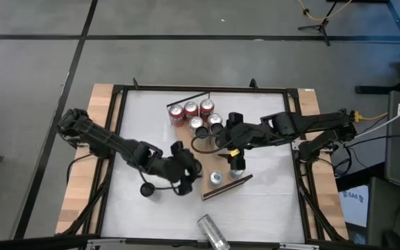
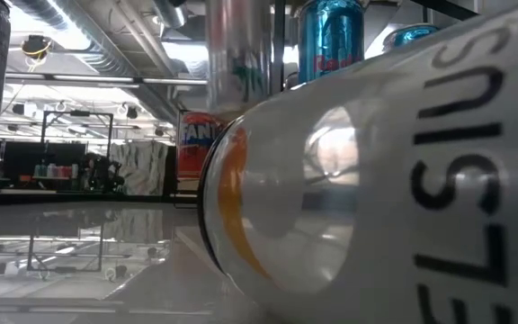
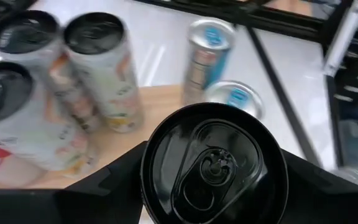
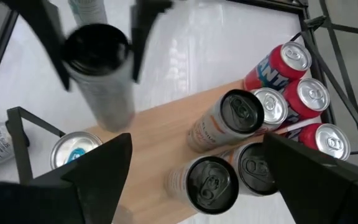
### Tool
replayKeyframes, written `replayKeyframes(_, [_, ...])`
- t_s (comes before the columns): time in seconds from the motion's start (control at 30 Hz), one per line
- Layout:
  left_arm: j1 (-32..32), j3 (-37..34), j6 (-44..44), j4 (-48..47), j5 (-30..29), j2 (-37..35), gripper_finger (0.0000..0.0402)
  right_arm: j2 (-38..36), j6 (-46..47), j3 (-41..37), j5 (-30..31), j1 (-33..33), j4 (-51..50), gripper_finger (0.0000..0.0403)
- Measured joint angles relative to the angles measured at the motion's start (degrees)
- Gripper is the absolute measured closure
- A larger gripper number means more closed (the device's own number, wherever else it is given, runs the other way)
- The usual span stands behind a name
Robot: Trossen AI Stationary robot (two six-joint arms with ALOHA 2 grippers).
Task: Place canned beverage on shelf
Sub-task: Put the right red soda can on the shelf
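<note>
The left gripper clasped a black-topped can upright over the shelf, left of the standing cans; next it needed lowering and release, while the right gripper hovered open nearby

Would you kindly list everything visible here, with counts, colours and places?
shelf: one, light-brown wood, mid-table
red cans: at least three, by one shelf end
pale cans: about four, white-orange, standing on shelf
blue cans: two, blue-silver, near other shelf end
white can: one, lying near table's front edge
table: one, white, black frame
left gripper: gripping black-topped can over shelf
right gripper: open, empty, above shelf
</note>
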Motion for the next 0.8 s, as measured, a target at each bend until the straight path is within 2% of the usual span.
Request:
replayKeyframes(0.3, [4.51,-0.90,-5.51,0.70,-0.21,1.48,0.0154,0.02,0.00,0.58,0.00,-0.02,-0.15,0.0045])
replayKeyframes(0.8, [6.26,-0.76,-5.54,3.62,-1.87,8.48,0.0153,0.04,-0.02,0.59,-0.01,-0.02,-0.02,0.0045])
